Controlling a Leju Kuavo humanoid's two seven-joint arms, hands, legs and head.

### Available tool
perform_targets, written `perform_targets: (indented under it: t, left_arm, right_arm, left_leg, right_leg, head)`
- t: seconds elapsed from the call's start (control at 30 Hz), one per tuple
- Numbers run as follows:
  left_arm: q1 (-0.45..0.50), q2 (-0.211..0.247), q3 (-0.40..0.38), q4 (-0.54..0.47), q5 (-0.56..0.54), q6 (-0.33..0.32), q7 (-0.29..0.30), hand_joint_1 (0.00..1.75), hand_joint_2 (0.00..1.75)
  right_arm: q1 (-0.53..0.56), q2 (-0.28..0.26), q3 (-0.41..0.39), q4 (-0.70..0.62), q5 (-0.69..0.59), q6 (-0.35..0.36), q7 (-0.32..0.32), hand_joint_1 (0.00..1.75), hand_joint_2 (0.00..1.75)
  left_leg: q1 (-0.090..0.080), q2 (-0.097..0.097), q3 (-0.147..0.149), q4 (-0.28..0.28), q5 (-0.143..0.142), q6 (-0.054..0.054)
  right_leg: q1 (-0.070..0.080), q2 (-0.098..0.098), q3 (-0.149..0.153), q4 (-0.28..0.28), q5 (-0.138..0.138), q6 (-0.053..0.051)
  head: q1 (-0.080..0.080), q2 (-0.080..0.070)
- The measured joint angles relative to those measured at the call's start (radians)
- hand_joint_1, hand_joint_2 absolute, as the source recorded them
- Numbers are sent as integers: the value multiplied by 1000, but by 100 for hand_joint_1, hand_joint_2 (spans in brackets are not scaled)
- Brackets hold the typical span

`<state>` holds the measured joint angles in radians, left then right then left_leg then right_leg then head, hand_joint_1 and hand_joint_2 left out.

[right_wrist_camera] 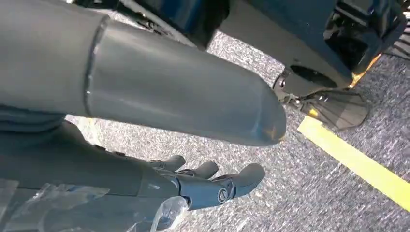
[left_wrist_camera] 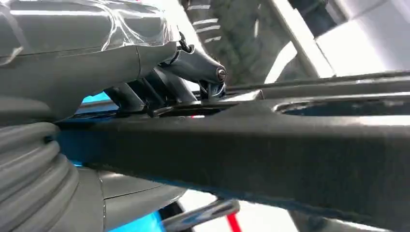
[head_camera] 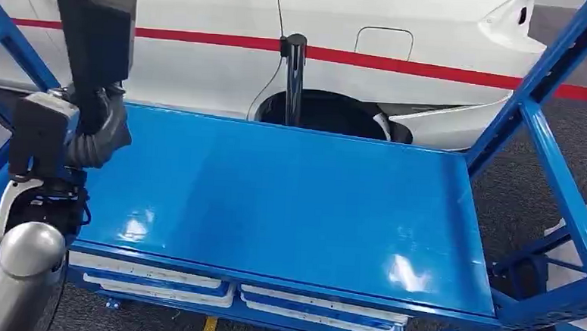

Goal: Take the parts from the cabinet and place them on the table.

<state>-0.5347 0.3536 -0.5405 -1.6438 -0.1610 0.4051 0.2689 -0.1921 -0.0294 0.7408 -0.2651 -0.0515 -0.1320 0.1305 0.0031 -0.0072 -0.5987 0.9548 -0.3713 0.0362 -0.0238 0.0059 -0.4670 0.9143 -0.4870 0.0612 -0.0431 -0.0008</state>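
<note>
Blue tabletop (head_camera: 288, 203) sitting bare beside the white car (head_camera: 403, 35), so probably still early. Left hand (head_camera: 87, 136) hovering at the tabletop's near-left corner, clamping a dark part (left_wrist_camera: 270, 150), not placed yet. Right hand (right_wrist_camera: 193, 186) hanging below the tabletop, fingers apart, holding nothing.

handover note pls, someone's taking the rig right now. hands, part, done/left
Left hand: raised over the left end of the blue metal table top, gripping a long dark grey plastic part.
Right hand: hangs low over grey carpet floor with a yellow line, fingers apart, holding nothing.
Done: part is off the cabinet, in hand.
Left: set it on the table, release.
</note>
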Motion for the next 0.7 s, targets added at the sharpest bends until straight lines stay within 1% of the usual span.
perform_targets:
  t: [0.03,0.07,0.1,0.13,0.17,0.2,0.23,0.27,0.3,0.33,0.37,0.4,0.43,0.47,0.5,0.53,0.57,0.6,0.63,0.67,0.7]
  left_arm:
    - [-1,-3,8,-7,-9,11,-4,175,175]
    - [-1,-10,14,-16,-18,24,-8,175,175]
    - [-4,-21,16,-25,-25,34,-15,175,175]
    - [-5,-24,20,-32,-32,37,-19,175,175]
    - [-5,-32,22,-38,-44,39,-20,175,175]
    - [-5,-36,22,-40,-53,41,-20,175,175]
    - [-4,-41,22,-43,-59,42,-20,175,175]
    - [-3,-46,22,-46,-64,43,-19,175,175]
    - [-3,-50,22,-48,-64,43,-20,175,175]
    - [-5,-55,23,-51,-65,43,-20,175,175]
    - [-7,-56,24,-55,-65,43,-19,175,175]
    - [-9,-58,24,-56,-66,43,-19,175,175]
    - [-10,-60,26,-61,-68,43,-19,175,175]
    - [-14,-61,26,-62,-69,43,-19,175,175]
    - [-17,-65,27,-65,-70,43,-20,175,175]
    - [-18,-65,27,-66,-72,43,-20,175,175]
    - [-17,-65,28,-66,-77,43,-21,175,175]
    - [-17,-65,28,-67,-81,43,-22,175,175]
    - [-18,-65,28,-67,-82,43,-22,175,175]
    - [-19,-65,28,-67,-83,42,-24,175,175]
    - [-19,-66,28,-67,-83,40,-25,175,175]
  right_arm:
    - [0,0,0,0,0,0,-2,0,0]
    - [1,0,0,0,0,-1,-2,0,0]
    - [1,0,0,0,-1,-2,-2,0,0]
    - [2,1,0,0,-1,-2,-3,0,0]
    - [4,1,0,0,-2,-2,-4,0,0]
    - [4,1,0,0,-3,-2,-3,0,0]
    - [5,1,0,0,-3,-1,-3,0,0]
    - [6,1,0,0,-3,-1,-3,0,0]
    - [6,1,0,0,-3,-1,-3,0,0]
    - [6,1,-1,0,-4,-2,-3,0,0]
    - [5,1,-1,0,-5,-2,-3,0,0]
    - [4,1,-1,0,-6,-2,-3,0,0]
    - [4,6,-1,0,-8,-3,-4,0,0]
    - [4,6,-1,0,-10,-4,-5,0,0]
    - [3,5,-1,0,-9,-4,-5,0,0]
    - [1,4,-1,0,-9,-4,-5,0,0]
    - [1,5,-1,0,-9,-4,-5,0,0]
    - [1,5,-1,0,-10,-4,-5,0,0]
    - [0,6,-1,0,-13,3,-5,0,0]
    - [0,6,-1,0,-15,8,-5,0,0]
    - [1,6,-2,0,-22,13,-5,0,0]
  left_leg:
    - [1,0,1,-4,2,2]
    - [12,4,7,-17,9,10]
    - [12,5,8,-20,11,13]
    - [12,6,8,-20,12,15]
    - [12,7,7,-20,12,15]
    - [12,6,6,-20,12,15]
    - [13,6,5,-20,13,14]
    - [15,6,4,-19,15,12]
    - [17,6,3,-19,17,9]
    - [22,5,2,-18,20,4]
    - [26,5,1,-17,22,-2]
    - [26,5,-1,-14,24,-10]
    - [25,3,-4,-17,30,-21]
    - [23,2,-5,-15,33,-27]
    - [22,2,-10,-11,38,-34]
    - [23,2,-12,-17,45,-42]
    - [27,2,-14,-17,50,-51]
    - [33,3,-22,-9,38,-53]
    - [31,5,-41,31,-12,-53]
    - [31,4,-63,97,-69,-53]
    - [29,5,-85,171,-118,-53]
  right_leg:
    - [1,0,0,-1,1,3]
    - [1,1,-1,5,-11,4]
    - [1,-1,-13,40,-39,4]
    - [1,0,-44,110,-84,5]
    - [0,0,-91,211,-132,7]
    - [-1,0,-127,287,-163,9]
    - [-1,0,-162,356,-180,11]
    - [-2,-1,-167,364,-164,13]
    - [-5,-1,-150,326,-132,15]
    - [-9,-1,-100,220,-72,18]
    - [-13,-2,-53,125,-29,20]
    - [-17,-1,-6,33,-5,24]
    - [-4,11,-8,34,-3,15]
    - [-4,13,-22,46,10,2]
    - [-5,12,-25,40,2,-7]
    - [-3,13,-33,48,4,-12]
    - [-3,12,-41,46,10,-24]
    - [-6,10,-48,45,20,-39]
    - [-3,10,-60,46,29,-48]
    - [-1,9,-69,47,37,-52]
    - [2,8,-78,47,44,-57]
  head:
    - [0,0]
    - [0,0]
    - [1,0]
    - [1,0]
    - [1,0]
    - [2,0]
    - [2,0]
    - [2,0]
    - [2,0]
    - [2,0]
    - [2,0]
    - [2,0]
    - [2,0]
    - [2,0]
    - [2,0]
    - [1,0]
    - [0,0]
    - [0,0]
    - [-1,0]
    - [-1,0]
    - [-1,0]
